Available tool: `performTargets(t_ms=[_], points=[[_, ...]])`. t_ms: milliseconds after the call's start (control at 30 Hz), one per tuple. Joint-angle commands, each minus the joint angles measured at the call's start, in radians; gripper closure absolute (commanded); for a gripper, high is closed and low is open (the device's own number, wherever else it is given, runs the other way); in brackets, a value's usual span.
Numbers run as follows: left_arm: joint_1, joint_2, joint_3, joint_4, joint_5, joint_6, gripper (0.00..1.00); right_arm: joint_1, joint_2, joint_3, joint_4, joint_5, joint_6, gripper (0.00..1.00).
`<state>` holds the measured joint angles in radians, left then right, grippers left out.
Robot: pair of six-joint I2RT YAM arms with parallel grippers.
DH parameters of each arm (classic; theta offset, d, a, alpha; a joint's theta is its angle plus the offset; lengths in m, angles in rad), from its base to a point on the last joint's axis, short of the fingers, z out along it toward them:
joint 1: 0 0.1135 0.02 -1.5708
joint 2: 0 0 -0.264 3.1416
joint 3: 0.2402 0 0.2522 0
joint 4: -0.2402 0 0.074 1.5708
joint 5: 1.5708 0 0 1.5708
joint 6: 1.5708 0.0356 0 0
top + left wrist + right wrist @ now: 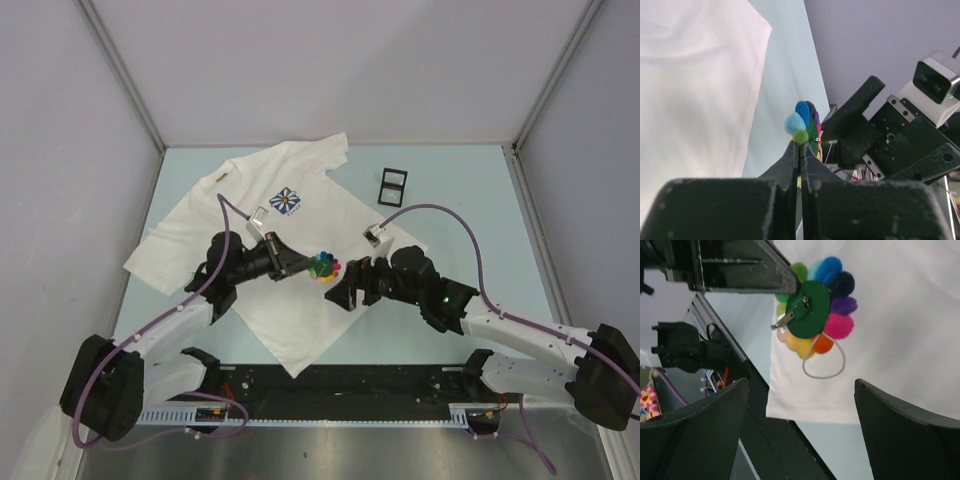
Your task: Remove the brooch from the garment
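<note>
You'll see the brooch (pixel 815 310) is fuzzy, plush pom-poms around a matt green felt-like disc with a bright metal pin, the T-shirt (pixel 900 340) is soft matt white cloth, and the left gripper (pixel 800 147) and right gripper (pixel 801 387) are grainy, matt black plastic.

We found the brooch (pixel 325 266) pinched at the tips of the left gripper (pixel 303 268), over the shirt (pixel 250 215) that lay spread beneath and behind that gripper on the table (pixel 450 200). The right gripper (pixel 342 284) stood just right of the brooch, jaws apart, facing it. A small frame (pixel 393 183) lay beyond the right gripper, off the shirt.
</note>
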<state>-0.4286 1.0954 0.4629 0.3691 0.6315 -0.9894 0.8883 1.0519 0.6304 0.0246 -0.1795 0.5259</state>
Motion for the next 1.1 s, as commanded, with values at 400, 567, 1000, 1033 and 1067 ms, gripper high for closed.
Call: performTargets(t_ms=[400,567,1000,1033,1067], points=[[-0.015,-0.203,-0.188,0.277,-0.154,-0.117,1.00,-0.031,0.117,-0.084,0.563,0.043,0.256,0.39],[-0.016,-0.209,-0.196,0.278,-0.151,-0.117,1.00,-0.031,0.149,-0.109,0.638,0.028,0.295,0.43],[-0.018,-0.216,-0.217,0.301,-0.147,-0.141,1.00,-0.025,0.220,-0.110,0.715,0.006,0.344,0.57],[-0.018,-0.218,-0.217,0.301,-0.148,-0.141,1.00,-0.025,0.232,-0.110,0.727,0.000,0.348,0.55],[-0.019,-0.218,-0.217,0.301,-0.148,-0.140,1.00,-0.025,0.237,-0.110,0.735,-0.003,0.350,0.55]])
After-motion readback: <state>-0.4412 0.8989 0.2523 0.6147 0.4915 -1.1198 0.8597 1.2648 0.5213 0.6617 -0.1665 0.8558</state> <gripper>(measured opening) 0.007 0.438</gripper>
